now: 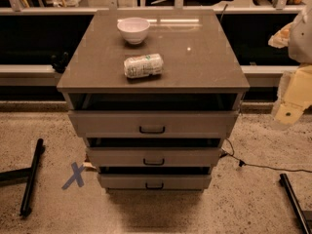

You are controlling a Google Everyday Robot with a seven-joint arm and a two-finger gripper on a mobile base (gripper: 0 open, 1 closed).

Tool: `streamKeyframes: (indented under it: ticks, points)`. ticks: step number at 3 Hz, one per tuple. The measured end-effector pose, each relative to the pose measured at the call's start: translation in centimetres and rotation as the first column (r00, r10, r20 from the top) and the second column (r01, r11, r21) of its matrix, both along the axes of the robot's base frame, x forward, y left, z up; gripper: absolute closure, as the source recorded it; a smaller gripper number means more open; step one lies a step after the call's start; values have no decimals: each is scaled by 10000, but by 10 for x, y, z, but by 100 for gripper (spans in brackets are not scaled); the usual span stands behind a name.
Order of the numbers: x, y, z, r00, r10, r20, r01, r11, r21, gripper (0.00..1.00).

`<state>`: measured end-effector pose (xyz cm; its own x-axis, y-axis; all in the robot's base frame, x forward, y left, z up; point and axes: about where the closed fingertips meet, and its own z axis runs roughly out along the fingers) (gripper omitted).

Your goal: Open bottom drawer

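Grey-brown bottom drawer (154, 181) low ctr; gripper (290, 109) well apart, upper rt.

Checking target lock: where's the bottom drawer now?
Camera view, lower centre: the bottom drawer is the lowest front, directly under the middle drawer, right of the blue floor X. The gripper hangs at the right edge, well apart.

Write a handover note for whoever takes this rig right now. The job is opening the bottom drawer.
Claw: at the right edge of the view, level with the top of the cabinet and clear of it.
Bottom drawer: lowest of three, looks shut, black handle at the centre of its front.
On the cabinet top: white bowl, wrapped packet.
Done: nothing on the drawer yet.
Left: bring the claw down to the handle, grip it, pull the drawer out.
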<state>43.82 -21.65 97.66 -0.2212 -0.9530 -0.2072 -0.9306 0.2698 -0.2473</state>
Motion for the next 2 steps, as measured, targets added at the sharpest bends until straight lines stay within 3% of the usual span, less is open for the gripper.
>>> streamKeyframes:
  ticks: [2]
  points:
    - [-1, 0, 1, 9996, 284, 91, -287, 9992, 270, 0]
